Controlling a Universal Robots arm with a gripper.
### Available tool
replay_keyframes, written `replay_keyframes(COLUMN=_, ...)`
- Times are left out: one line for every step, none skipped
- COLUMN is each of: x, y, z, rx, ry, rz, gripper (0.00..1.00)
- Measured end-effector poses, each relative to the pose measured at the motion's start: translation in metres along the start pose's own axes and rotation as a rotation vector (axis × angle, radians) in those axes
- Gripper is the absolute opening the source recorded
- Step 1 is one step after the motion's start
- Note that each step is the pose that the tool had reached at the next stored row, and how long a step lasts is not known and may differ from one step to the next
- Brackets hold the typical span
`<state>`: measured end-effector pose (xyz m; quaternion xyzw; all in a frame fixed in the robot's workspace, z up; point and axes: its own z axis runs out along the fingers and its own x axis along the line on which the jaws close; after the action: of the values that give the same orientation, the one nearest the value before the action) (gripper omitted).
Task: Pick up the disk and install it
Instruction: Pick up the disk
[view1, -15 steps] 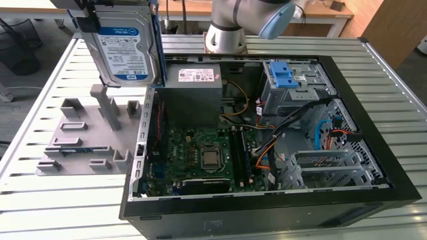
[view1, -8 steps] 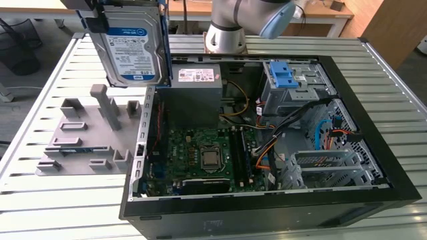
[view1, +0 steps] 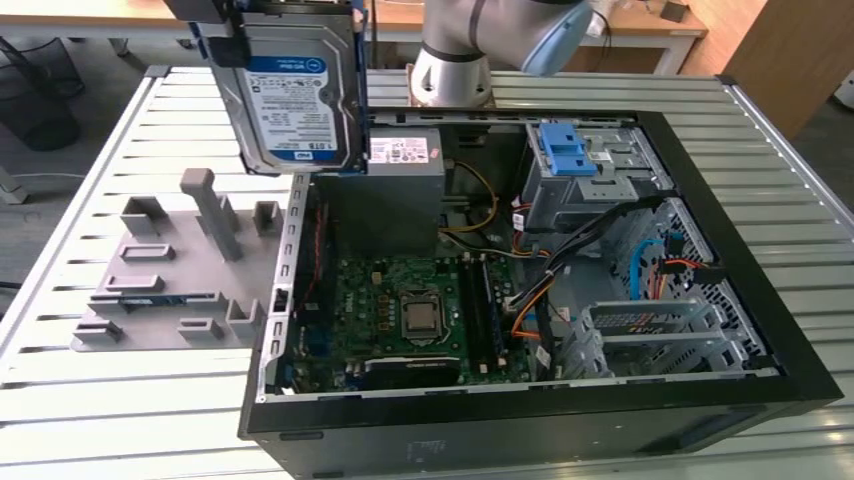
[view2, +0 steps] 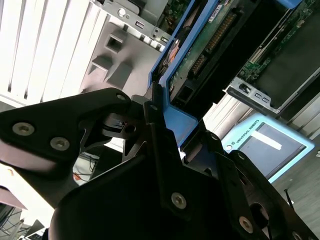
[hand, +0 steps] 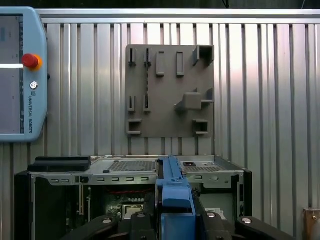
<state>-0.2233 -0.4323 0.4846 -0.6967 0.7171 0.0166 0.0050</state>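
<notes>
The disk (view1: 296, 95), a silver hard drive with a blue-and-white label and a blue frame, hangs upright in the air. In the exterior view it is over the open computer case's (view1: 747, 390) rim on that view's left. My gripper (view1: 287, 12) holds it from above at the picture's top edge. In the second wrist view my black fingers (view2: 155, 150) are shut on the blue frame of the disk (view2: 200, 60), whose circuit-board side shows. In the first wrist view the disk's blue edge (hand: 172, 192) stands between the gripper's (hand: 172, 222) fingers.
Inside the case are a motherboard (view1: 400, 310), a grey power supply box (view1: 400, 165), a drive cage with a blue latch piece (view1: 567, 150) and loose cables. A grey fixture board (view1: 160, 290) lies on the slatted metal table (view1: 80, 420) beside the case. A teach pendant (hand: 20, 75) lies further off.
</notes>
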Motion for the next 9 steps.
replay_keyframes(x=0.0000, y=-0.0032, z=-0.0001, rx=-0.0001, ry=0.0001, rz=0.000, gripper=0.36)
replay_keyframes(x=0.0000, y=-0.0069, z=0.0000, rx=0.0000, ry=-0.0001, rz=0.000, gripper=0.36)
replay_keyframes(x=0.0001, y=-0.0107, z=-0.0001, rx=-0.0001, ry=0.0000, rz=0.000, gripper=0.36)
replay_keyframes(x=0.0001, y=-0.0140, z=-0.0001, rx=-0.0001, ry=0.0001, rz=0.000, gripper=0.36)
replay_keyframes(x=0.0001, y=-0.0170, z=-0.0001, rx=-0.0001, ry=0.0001, rz=0.000, gripper=0.36)
replay_keyframes(x=0.0002, y=-0.0204, z=-0.0001, rx=-0.0001, ry=0.0000, rz=0.000, gripper=0.36)
replay_keyframes(x=0.0002, y=-0.0239, z=-0.0002, rx=-0.0001, ry=0.0000, rz=0.000, gripper=0.36)
replay_keyframes(x=0.0002, y=-0.0273, z=-0.0002, rx=-0.0001, ry=0.0000, rz=0.000, gripper=0.36)
replay_keyframes(x=0.0003, y=-0.0306, z=-0.0002, rx=0.0000, ry=0.0000, rz=0.000, gripper=0.36)
